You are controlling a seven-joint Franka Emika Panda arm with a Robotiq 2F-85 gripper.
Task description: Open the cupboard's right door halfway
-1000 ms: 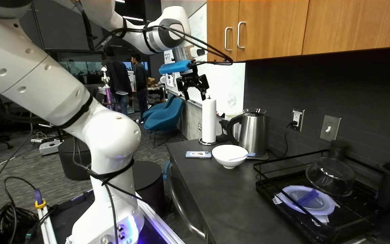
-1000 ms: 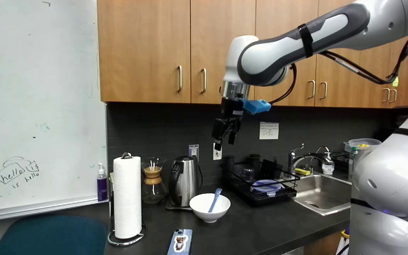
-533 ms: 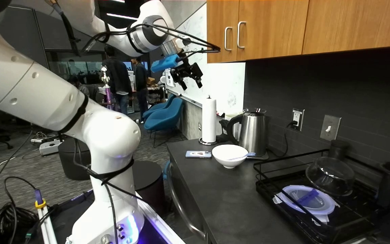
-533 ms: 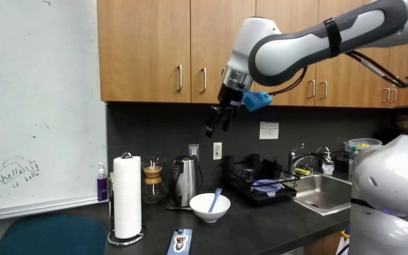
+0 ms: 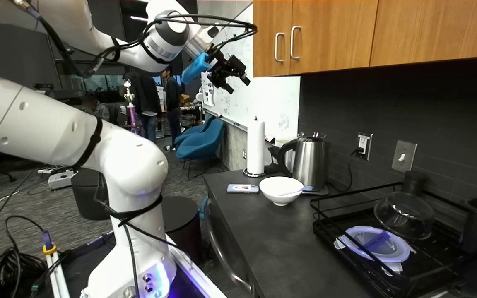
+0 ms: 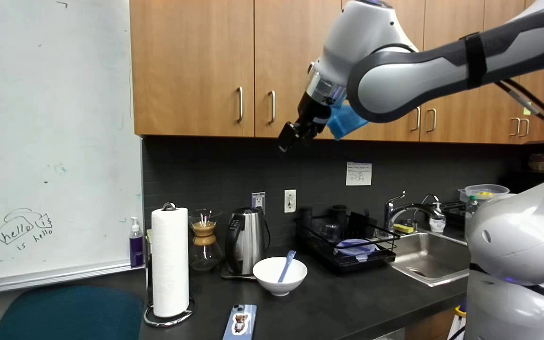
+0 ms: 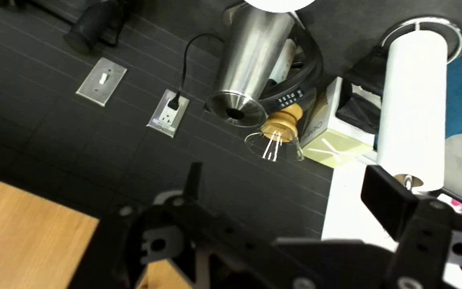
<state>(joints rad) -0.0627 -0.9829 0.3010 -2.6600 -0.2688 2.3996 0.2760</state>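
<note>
1. White, cylindrical paper towel roll point(image 6: 170, 262), standing at the left end of the flat black counter point(image 6: 338, 302) in an exterior view: may be toppled if the approach is made too low.
2. Flat, medium-brown wooden left door point(image 6: 191, 66): may be pulled by mistake, because its curved silver metal handle point(image 6: 240, 105) is mounted close to that of its neighbour.
3. Curved silver metal right handle point(image 6: 272, 107): may be lost mid-pull if only a shallow grip is taken.
4. Flat, medium-brown wooden right door point(image 6: 295, 52), shut, on the long brown wooden wall cupboard point(image 6: 451, 21) above the counter: may be carried past halfway if the pull is not checked.
5. Black two-fingered gripper point(image 5: 238, 86): the jaws are parted, nothing is held, and the right handle is not yet reached. The cupboard's lower edge may be struck if the downward-tilted gripper is raised before being levelled.
6. White-and-grey jointed robot arm point(image 6: 409, 87): may be met by the opening door, because hinges are presumed on the arm's side.
</note>
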